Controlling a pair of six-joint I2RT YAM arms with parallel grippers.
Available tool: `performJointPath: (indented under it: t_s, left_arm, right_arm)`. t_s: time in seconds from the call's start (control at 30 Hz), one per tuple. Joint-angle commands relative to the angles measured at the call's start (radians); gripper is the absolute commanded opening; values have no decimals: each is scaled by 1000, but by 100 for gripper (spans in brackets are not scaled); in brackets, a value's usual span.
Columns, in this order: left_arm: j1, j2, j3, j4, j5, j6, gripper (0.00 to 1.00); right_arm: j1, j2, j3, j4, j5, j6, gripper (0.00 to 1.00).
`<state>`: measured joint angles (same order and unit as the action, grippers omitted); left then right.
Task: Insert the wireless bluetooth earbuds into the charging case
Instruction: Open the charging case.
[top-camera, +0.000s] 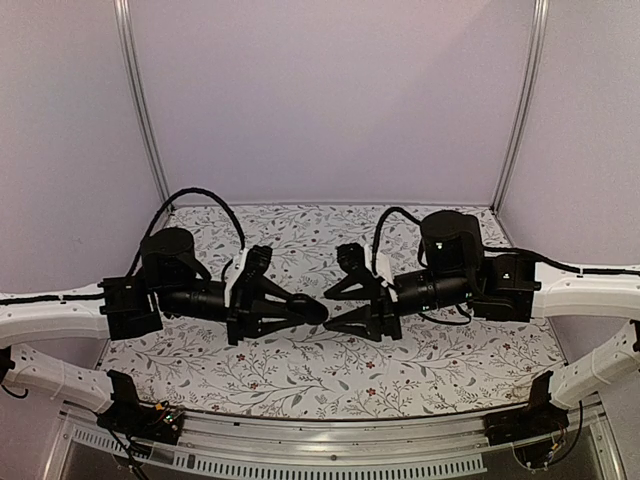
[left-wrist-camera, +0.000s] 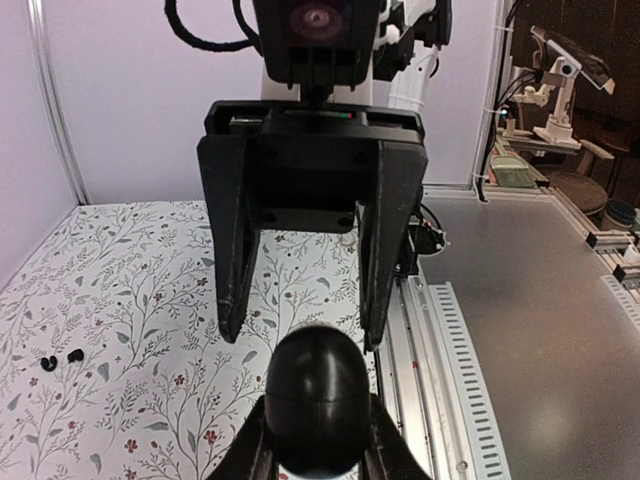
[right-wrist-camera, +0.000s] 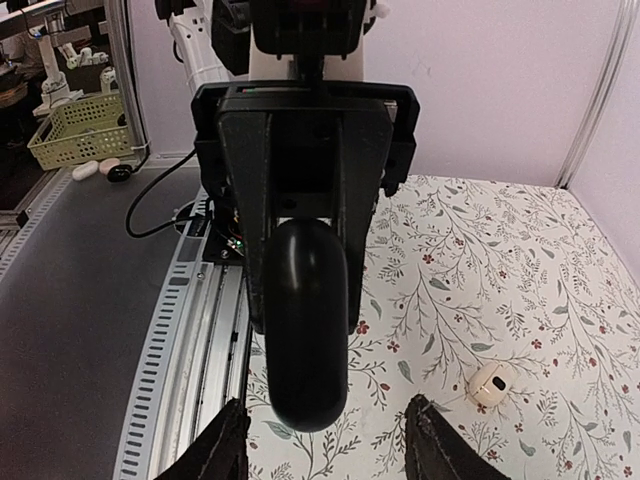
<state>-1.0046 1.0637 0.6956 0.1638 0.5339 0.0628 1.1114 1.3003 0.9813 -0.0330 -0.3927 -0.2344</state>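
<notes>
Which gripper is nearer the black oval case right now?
Left. The left gripper is clamped on the black oval case; the right gripper faces it from the opposite side, jaws open, not gripping.

black case (left-wrist-camera: 318, 400) in left fingers (left-wrist-camera: 388, 452) blocks gap to right fingers (right-wrist-camera: 222, 445); earbuds (left-wrist-camera: 60, 358) lie unobstructed.

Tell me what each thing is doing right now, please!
Black oval case: shut, held in the air by the left hand.
Left hand: shut on the case.
Right hand: open, pointing at the case, not gripping.
Earbuds: both loose on the table.
Small white case: lying on the table, untouched.
</notes>
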Motion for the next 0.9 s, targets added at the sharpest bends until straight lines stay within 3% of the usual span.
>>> performJointPath:
  t_s: [0.0,0.4,0.87]
  left_arm:
    - [12,-13,-22,124,13,-60,0]
    - [11,-5,-27,154,1,-76,0]
    - [9,14,-19,135,-4,-64,0]
  right_arm:
    - [-5,-2,8,70,-86,30,51]
    - [-5,40,40,85,-101,35,33]
    - [-5,55,58,83,-99,32,26]
